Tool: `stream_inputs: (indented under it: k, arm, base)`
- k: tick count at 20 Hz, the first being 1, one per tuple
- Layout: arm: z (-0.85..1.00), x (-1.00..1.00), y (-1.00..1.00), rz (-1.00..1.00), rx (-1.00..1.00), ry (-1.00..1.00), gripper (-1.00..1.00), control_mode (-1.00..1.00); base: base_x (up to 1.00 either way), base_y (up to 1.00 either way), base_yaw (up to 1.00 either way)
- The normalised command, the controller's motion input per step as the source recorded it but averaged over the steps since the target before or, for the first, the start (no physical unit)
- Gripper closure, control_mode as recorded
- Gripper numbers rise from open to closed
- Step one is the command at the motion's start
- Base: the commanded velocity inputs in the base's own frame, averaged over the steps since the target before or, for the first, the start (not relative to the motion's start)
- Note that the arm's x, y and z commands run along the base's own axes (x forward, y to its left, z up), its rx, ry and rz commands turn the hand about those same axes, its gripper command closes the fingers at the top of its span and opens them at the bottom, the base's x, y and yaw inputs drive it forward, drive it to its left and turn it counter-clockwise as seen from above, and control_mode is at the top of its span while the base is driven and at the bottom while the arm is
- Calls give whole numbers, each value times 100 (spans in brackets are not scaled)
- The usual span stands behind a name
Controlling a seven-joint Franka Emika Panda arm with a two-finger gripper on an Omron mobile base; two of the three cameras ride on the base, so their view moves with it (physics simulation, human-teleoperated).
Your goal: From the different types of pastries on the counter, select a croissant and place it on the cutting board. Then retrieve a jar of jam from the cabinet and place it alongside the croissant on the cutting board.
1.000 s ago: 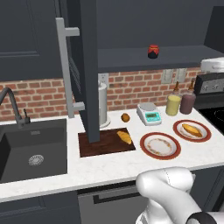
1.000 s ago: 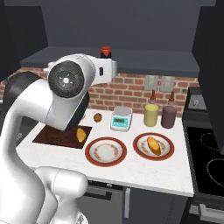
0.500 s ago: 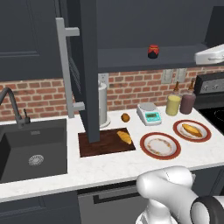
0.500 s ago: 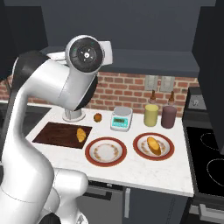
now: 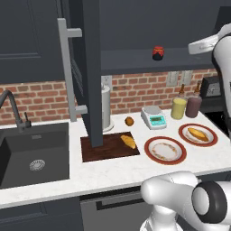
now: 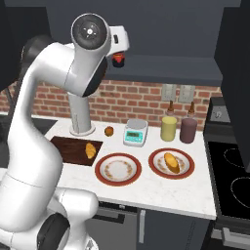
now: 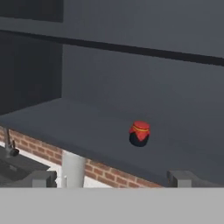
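The jar of jam [image 5: 157, 53] [image 6: 118, 59] [image 7: 140, 133], dark with a red top, stands on the open cabinet's shelf [image 5: 135, 63]. My gripper [image 7: 113, 180] is open and empty, and it faces the jar from a short way off. My white hand [image 5: 205, 43] hangs level with the shelf, to the right of the jar. The croissant [image 5: 128, 141] [image 6: 90, 150] lies on the right part of the cutting board [image 5: 101, 149] [image 6: 66, 149] on the white counter [image 5: 113, 169].
The cabinet door with its grey bar handle [image 5: 67, 76] stands open above the board. A round brown ball [image 5: 129, 121], a scale [image 5: 153, 117], two bottles [image 5: 179, 107], an empty plate [image 5: 165, 158] and a plate with an oval pastry [image 5: 197, 134] are to the right. The sink [image 5: 36, 153] is on the left.
My arm has swung upward and my hand has moved up and left toward the shelf with the jar. The jaws stayed open. Nothing on the counter moved.
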Motion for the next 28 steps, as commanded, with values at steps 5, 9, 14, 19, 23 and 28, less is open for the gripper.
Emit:
stream_inputs:
  k: [5,9,14,19,23,28]
  arm:
    - [-1,50,0,-10,-5,0,-100,-100]
    - [-23,55,0,-3,-2,0,-100,-100]
    - [-28,48,0,-3,0,0,-100,-100]
    - [-2,39,0,-5,0,3,-100,-100]
    - [0,37,0,-4,0,5,-100,-100]
    - [-1,39,0,-4,0,5,-100,-100]
  base:
    - [0,0,0]
    - [0,0,0]
    - [0,0,0]
    - [0,0,0]
    - [0,0,0]
    - [0,0,0]
